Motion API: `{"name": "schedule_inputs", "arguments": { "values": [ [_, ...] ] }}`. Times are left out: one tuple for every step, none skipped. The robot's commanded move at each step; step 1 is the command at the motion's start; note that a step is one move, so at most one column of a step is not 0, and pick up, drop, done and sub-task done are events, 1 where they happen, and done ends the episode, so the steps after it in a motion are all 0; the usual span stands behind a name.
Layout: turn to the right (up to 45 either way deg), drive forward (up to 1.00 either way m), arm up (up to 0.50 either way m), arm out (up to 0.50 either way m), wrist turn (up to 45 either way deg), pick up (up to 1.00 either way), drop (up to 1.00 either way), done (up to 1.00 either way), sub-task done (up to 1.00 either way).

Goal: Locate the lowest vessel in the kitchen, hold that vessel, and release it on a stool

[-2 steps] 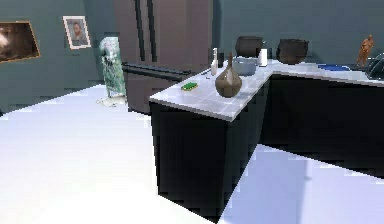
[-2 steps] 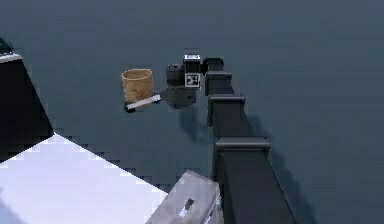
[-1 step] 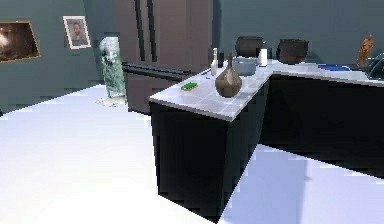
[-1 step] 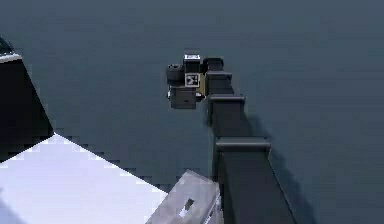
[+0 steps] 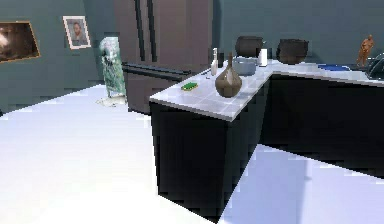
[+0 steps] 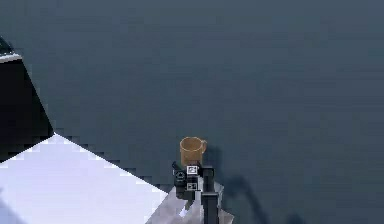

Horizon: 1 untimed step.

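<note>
Gripper (image 6: 185, 185) at the end of the dark square arm (image 6: 209, 205) holds a tan ceramic mug (image 6: 192, 152), which hangs clear in front of the dark wall (image 6: 250, 70). White floor (image 5: 70, 150) lies open on the forward view's left. The corner of the black counter (image 5: 200, 150) stands near ahead, with a brown round vase (image 5: 228, 80) on its grey top.

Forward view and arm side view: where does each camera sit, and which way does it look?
Forward view: on the robot, facing ahead and down, at a black kitchen counter with a pale top bearing a round brown vase.
Arm side view: on the robot's body, facing sideways at a dark bluish wall; the dark square arm bar and the tool show, a tan mug at its end.
Shared: the pale floor; the black block at the arm side view's left may be that counter.
</note>
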Motion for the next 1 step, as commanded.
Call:
{"name": "schedule_inputs", "arguments": {
  "values": [
    [0.0, 0.00, -0.32, 0.00, 0.0, 0.00, 0.00, 0.00, 0.00]
  ]
}}
